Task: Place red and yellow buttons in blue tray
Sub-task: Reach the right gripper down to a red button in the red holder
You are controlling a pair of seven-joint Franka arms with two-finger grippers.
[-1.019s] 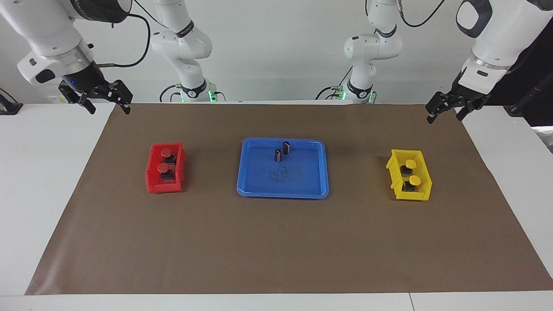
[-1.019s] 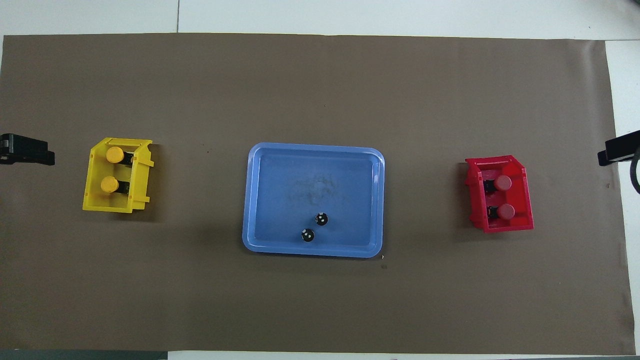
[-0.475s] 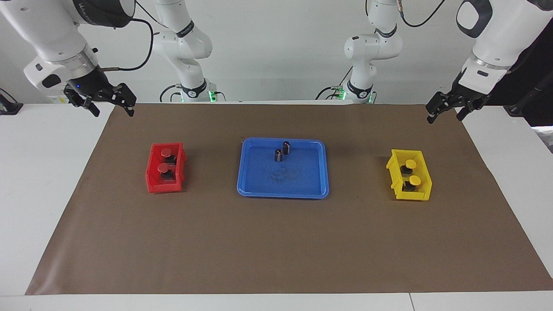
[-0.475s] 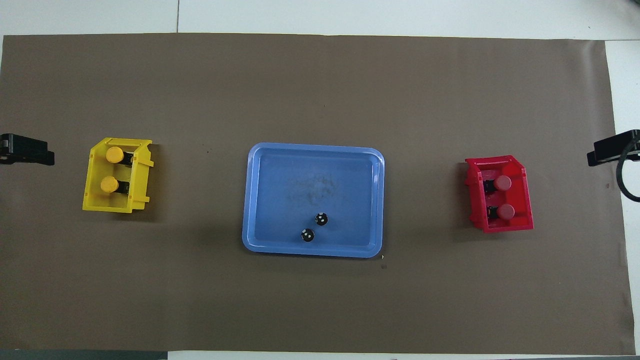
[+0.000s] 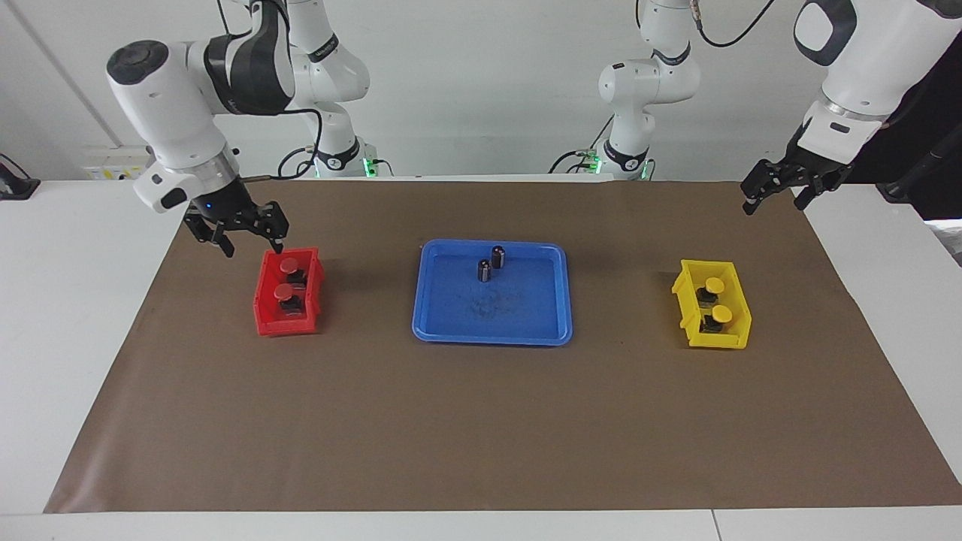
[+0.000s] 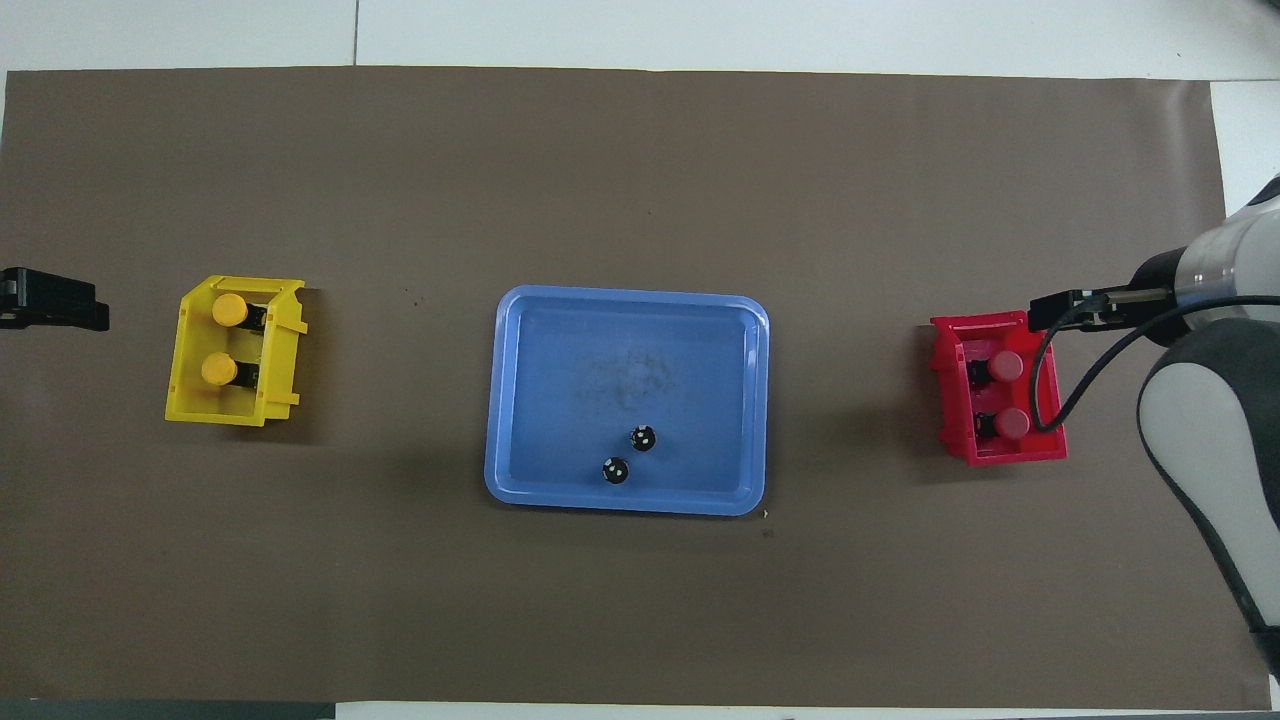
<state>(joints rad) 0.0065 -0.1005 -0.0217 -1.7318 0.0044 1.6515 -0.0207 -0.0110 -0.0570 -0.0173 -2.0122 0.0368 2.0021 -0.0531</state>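
Two red buttons (image 5: pixel 288 265) (image 5: pixel 284 291) sit in a small red bin (image 5: pixel 263 321) toward the right arm's end; they also show in the overhead view (image 6: pixel 1006 366) (image 6: pixel 1012 424). Two yellow buttons (image 5: pixel 714 285) (image 5: pixel 721 313) sit in a small yellow bin (image 5: pixel 740 334) toward the left arm's end. The blue tray (image 5: pixel 526 330) lies between the bins, also in the overhead view (image 6: pixel 560 400). My right gripper (image 5: pixel 252 248) is open and empty in the air by the red bin's rim, touching nothing. My left gripper (image 5: pixel 772 204) is open and waits over the mat's side edge.
Two dark capless cylinders (image 5: pixel 497 256) (image 5: pixel 484 270) stand in the tray on the side nearer to the robots. A brown mat (image 5: pixel 481 421) covers the table. The right arm's cable (image 6: pixel 1045 400) hangs over the red bin in the overhead view.
My right arm has swung in from the mat's edge and come down to the red bin, still open. The left arm, bins, tray and buttons have not moved.
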